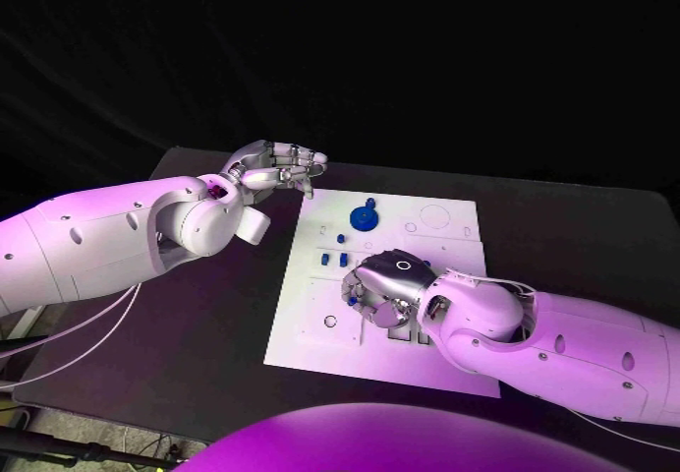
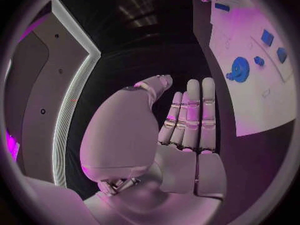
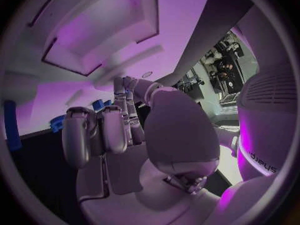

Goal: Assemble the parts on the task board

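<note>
The white task board (image 1: 319, 344) lies in the middle of the black table. A blue gear (image 1: 366, 216) sits near its far edge, and small blue parts (image 1: 333, 260) stand in a row just nearer. My right hand (image 1: 380, 290) hangs low over the board's middle, fingers bent down toward it. In the right wrist view its fingertips (image 3: 122, 87) reach at the board (image 3: 175, 15) beside blue pieces (image 3: 57, 121), and I cannot make out anything between them. My left hand (image 1: 276, 165) hovers off the board's far left corner, fingers (image 2: 194, 115) partly bent and holding nothing; the gear (image 2: 239, 67) lies beyond it.
Dark slots (image 1: 404, 334) in the board lie right by my right hand. Round holes (image 1: 436, 218) mark the board's far right part. Bare black table (image 1: 212, 324) runs along the board's left side under my left arm.
</note>
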